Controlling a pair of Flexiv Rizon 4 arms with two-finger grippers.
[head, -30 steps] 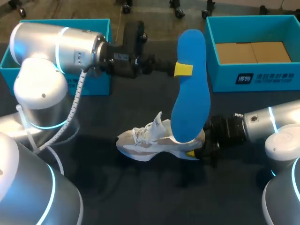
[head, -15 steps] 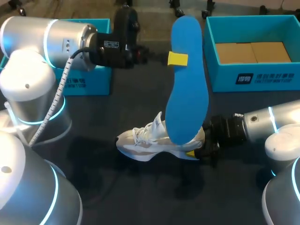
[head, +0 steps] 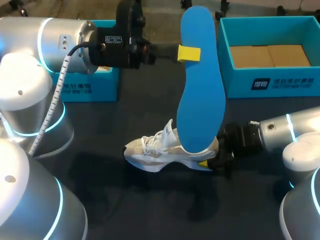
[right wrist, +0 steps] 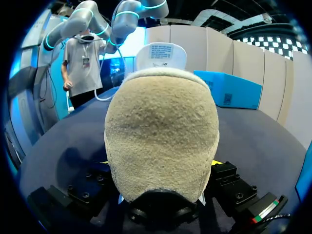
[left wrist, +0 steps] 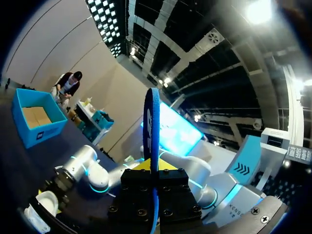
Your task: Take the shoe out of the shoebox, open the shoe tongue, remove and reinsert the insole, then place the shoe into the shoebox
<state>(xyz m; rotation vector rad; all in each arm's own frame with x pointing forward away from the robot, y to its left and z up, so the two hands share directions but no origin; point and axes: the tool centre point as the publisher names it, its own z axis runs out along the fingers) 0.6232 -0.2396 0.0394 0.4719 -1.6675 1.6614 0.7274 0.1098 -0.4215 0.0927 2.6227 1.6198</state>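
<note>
Behind the insole [head: 201,90], the shoe [head: 150,152] is partly hidden.

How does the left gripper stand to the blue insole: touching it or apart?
Touching. The left wrist view shows the insole edge-on, clamped between the fingers of the left gripper; in the head view one yellow tip lies flat on its face.

L gripper [head: 189,53] rose & drifted back toward the table's far edge, hauling the blue insole [head: 200,100] higher over the shoe [head: 155,150]; its top end climbed.
</note>
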